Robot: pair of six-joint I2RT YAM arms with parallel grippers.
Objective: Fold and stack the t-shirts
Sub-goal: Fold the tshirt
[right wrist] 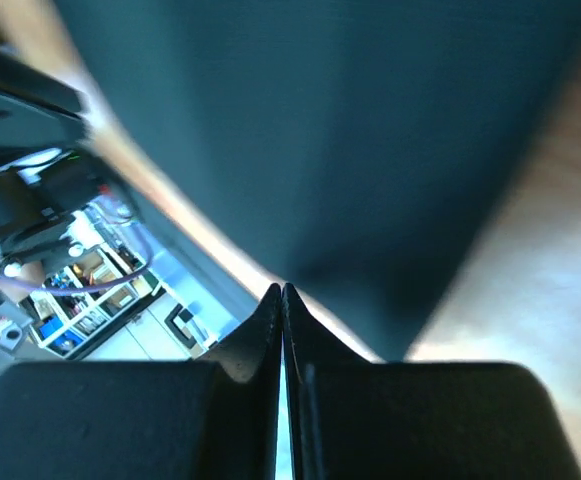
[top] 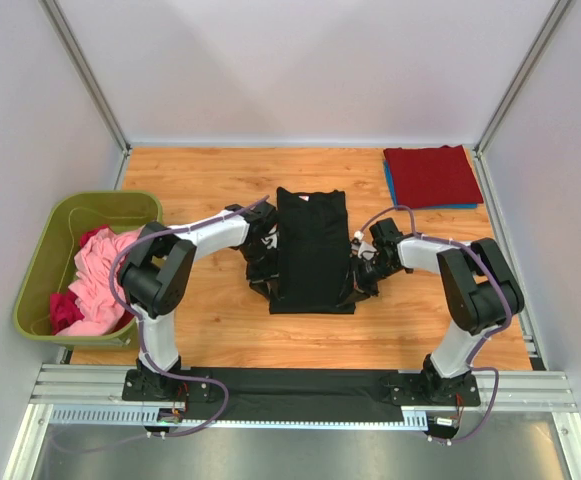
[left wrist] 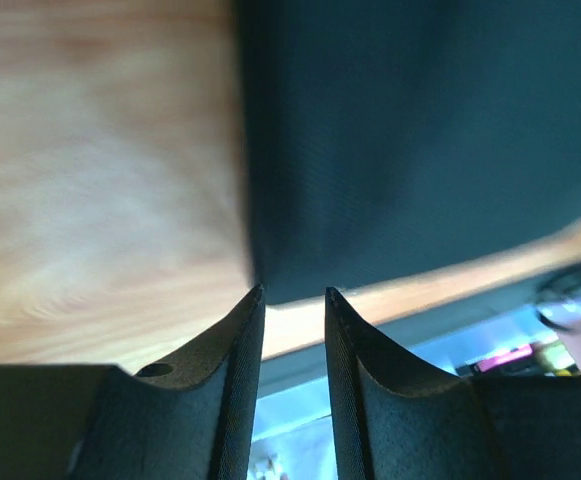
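The black t-shirt (top: 312, 255) is lying flat in the middle of the wooden surface (top: 220, 330), folded into a long narrow strip with its collar at the far end. The left gripper (left wrist: 295, 296) is sitting low at the left edge of this shirt. In the left wrist view its fingers (left wrist: 240, 340) are standing slightly apart with a narrow gap between them. The tips are pointing at a corner of the black cloth, and nothing is showing between them. The right gripper (right wrist: 282, 290) is sitting at the right edge of the same shirt, near its near end. Its fingers are pressing together with no gap, and the tips are reaching the hem of the dark cloth. Whether any cloth is being pinched there cannot be told.

Far and to the right of the black t-shirt, a folded dark red t-shirt (top: 432, 173) is resting on top of a blue t-shirt (top: 389, 188), of which only an edge is showing. Well to the left of the black t-shirt, an olive-green bin (top: 35, 265) is holding a crumpled pink t-shirt (top: 100, 275) and a magenta t-shirt (top: 65, 310).
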